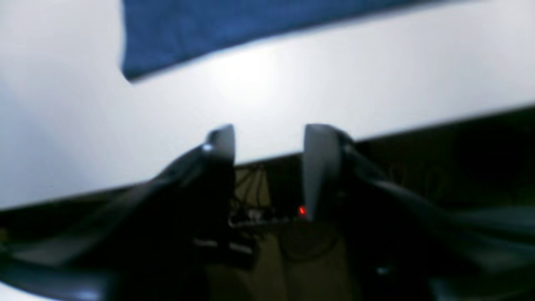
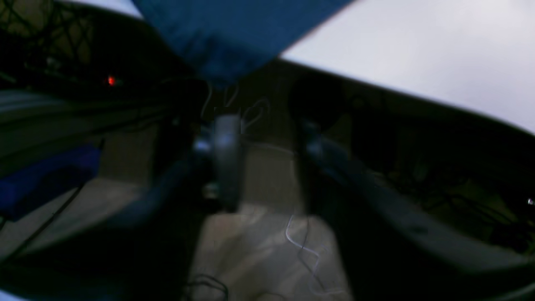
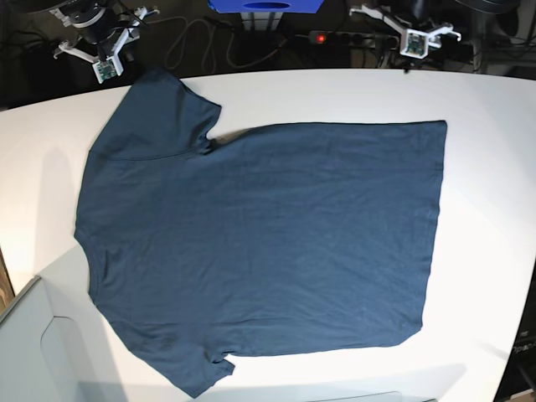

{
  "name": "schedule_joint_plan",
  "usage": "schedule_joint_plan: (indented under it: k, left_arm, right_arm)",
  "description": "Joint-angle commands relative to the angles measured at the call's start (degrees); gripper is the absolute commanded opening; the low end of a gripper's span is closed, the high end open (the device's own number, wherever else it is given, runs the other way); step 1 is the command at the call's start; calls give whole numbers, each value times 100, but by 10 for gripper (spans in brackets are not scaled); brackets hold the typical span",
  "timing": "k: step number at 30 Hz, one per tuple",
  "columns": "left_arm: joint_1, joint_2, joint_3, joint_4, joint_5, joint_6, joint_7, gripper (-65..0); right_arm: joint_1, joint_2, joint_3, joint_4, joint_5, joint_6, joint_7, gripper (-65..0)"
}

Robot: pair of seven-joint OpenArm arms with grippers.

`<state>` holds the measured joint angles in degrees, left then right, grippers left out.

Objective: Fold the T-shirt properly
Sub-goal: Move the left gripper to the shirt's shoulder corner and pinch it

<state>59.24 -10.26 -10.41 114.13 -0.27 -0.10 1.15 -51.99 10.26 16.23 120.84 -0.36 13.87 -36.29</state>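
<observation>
The dark navy T-shirt lies spread flat on the white table, collar end to the left and hem to the right. One sleeve points to the far edge and the other to the near edge. My left gripper hovers beyond the far table edge at the back right. Its fingers stand apart and empty in the left wrist view, with the T-shirt's corner ahead. My right gripper hangs at the back left, just off the far sleeve. It is open with nothing in it.
A blue box, a power strip with a red light and cables lie behind the table. A grey panel sits at the near left corner. Bare table runs along the right side and the far edge.
</observation>
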Motion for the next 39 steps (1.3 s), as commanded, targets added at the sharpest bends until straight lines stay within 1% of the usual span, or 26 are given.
schedule_joint_plan:
  k: [1,3,5,7,9,11,12,15,17,19,20,24,32,35,37,38,39]
  left_arm:
    - [-39,-16,-27,135,-12,23,-119,-334]
    - [-197,-16,-27,143,-12,41,-119,-328]
    - [-373,-16,-71,126,-12,49,-110,-328]
    - [-566,37,-246,99,-74,49,-110,-324]
    - [-821,187,-589,91,-434,14,-110,-323]
    - [-1067,222,-1020,56,-874,5,-66,-322]
    - [-1190,204,-1161,-41,-1094,5,83,-322]
    - [-1727,169,-1539,-358,-1718,-3,822,-322]
    - [-2061,151,-1767,-648,-2069,-3,1217,-322]
    - [-2316,125,-1890,-991,-2351,-3,1437,-321]
    - [-2430,125,-1908,-1140,-2447,-3,1454,-321]
    - [-2790,125,-1908,-1659,-2491,-3,1481,-280]
    - [-3230,116,-1882,-2353,-2491,-3,1454,-280]
    - [-3300,116,-1873,-2424,-2491,-12,1481,-280]
    - [-3291,116,-1723,-2424,-2483,-12,1454,-282]
    - [-3283,99,-1644,-2424,-2483,-39,1454,-283]
    - [-3274,37,-1574,-2424,-2483,-170,1454,-290]
  right_arm:
    - [-63,24,78,88,23,235,65,-341]
    - [-1,-37,78,97,23,437,117,-285]
    - [7,-81,131,97,23,490,188,-259]
    - [25,-90,157,97,23,499,214,-257]
    - [25,-90,149,97,23,499,223,-257]
    - [34,-90,149,97,23,499,223,-257]
    - [43,-90,149,88,23,499,223,-257]
    - [174,-90,131,88,23,499,170,-257]
    - [192,-90,131,88,23,499,161,-257]
    - [192,-81,140,88,23,499,161,-257]
    - [192,-72,140,88,23,499,161,-257]
    - [192,-64,140,79,23,499,161,-257]
    - [192,-64,140,79,23,499,161,-257]
    - [192,-64,140,79,23,499,161,-257]
    - [192,-64,149,79,23,499,161,-257]
    - [192,-64,149,79,23,499,161,-257]
    - [192,-64,149,79,23,499,161,-257]
